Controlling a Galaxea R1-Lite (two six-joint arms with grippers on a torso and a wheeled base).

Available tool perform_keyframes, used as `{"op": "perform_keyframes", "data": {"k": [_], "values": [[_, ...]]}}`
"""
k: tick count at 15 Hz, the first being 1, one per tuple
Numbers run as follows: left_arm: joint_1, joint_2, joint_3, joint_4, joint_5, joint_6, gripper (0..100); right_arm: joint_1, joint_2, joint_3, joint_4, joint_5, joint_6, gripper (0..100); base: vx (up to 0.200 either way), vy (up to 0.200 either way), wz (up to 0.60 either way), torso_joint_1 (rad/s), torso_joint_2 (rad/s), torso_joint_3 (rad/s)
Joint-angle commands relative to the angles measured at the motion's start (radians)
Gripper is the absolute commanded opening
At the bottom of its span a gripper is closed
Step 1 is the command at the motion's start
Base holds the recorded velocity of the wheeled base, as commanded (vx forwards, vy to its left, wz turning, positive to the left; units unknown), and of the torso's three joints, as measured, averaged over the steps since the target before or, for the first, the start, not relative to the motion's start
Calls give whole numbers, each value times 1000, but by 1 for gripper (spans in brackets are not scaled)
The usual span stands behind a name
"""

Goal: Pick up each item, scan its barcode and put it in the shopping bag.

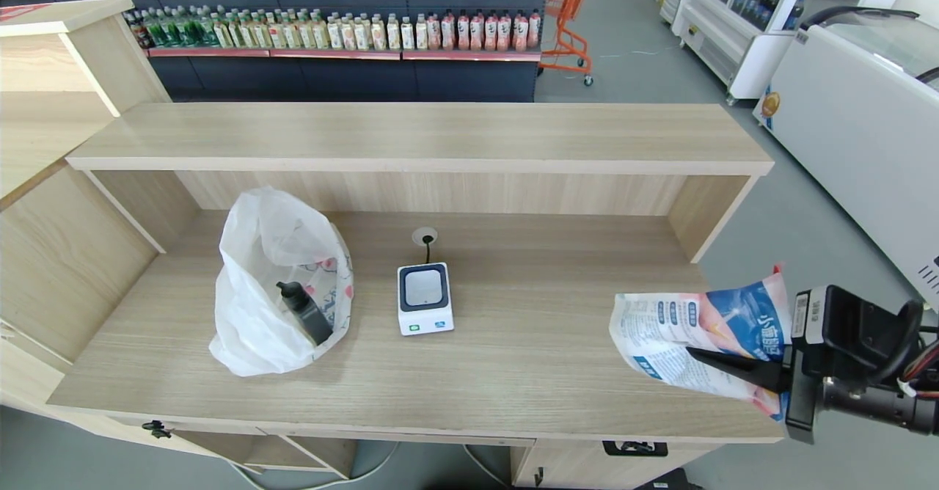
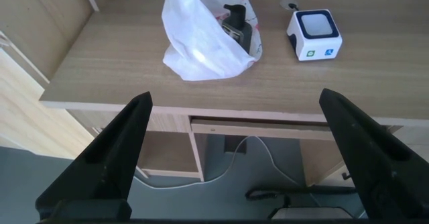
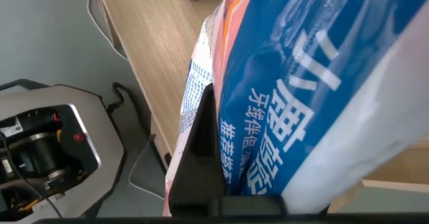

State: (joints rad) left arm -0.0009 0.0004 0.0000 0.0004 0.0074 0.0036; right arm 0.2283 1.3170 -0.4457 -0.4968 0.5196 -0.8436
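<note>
My right gripper (image 1: 741,367) is shut on a blue and white pouch (image 1: 697,332), held well above the counter's near right corner. From the wrist, the pouch (image 3: 315,96) presses against a dark finger (image 3: 201,157). A white shopping bag (image 1: 275,284) stands open at the counter's left with a black pump bottle (image 1: 304,312) inside. The white scanner (image 1: 424,298) sits mid-counter, right of the bag. My left gripper (image 2: 234,150) hangs open in front of the counter's front edge, facing the bag (image 2: 204,36), the bottle (image 2: 236,23) and the scanner (image 2: 314,33).
A raised wooden ledge (image 1: 418,138) runs along the counter's back, with side walls at both ends. A cable port (image 1: 425,236) lies behind the scanner. Drink shelves (image 1: 337,31), an orange cart (image 1: 572,20) and freezers (image 1: 843,86) stand beyond.
</note>
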Motion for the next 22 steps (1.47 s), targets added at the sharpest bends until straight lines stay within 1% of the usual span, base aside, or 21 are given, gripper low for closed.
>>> {"op": "perform_keyframes", "data": {"k": [1,6,7,11,14,15,17,20,22], "values": [[-1,0,0,0,0,-1,100,2,-15,-1,0,0,14,0,0,200,0,-2,2,2],[-1,0,0,0,0,4,100,2,-18,4,0,23,61,0,0,200,0,3,4,0],[1,0,0,0,0,12,100,-3,-5,1,0,25,78,0,0,200,0,2,2,2],[1,0,0,0,-1,16,100,-6,2,29,0,23,78,0,0,200,0,1,1,2],[1,0,0,0,-1,16,100,-52,8,52,-2,28,77,0,0,200,0,1,2,2],[1,0,0,0,0,13,100,-87,37,38,-3,33,77,0,0,0,0,0,0,0],[-1,0,0,0,0,15,100,-95,62,21,-3,33,77,0,0,0,0,0,0,0],[1,0,0,0,-1,16,100,-96,110,12,-55,42,77,0,200,0,0,1,1,2],[1,0,0,0,-1,16,100,-93,131,5,-94,68,80,0,200,0,0,-5,-12,5]]}}
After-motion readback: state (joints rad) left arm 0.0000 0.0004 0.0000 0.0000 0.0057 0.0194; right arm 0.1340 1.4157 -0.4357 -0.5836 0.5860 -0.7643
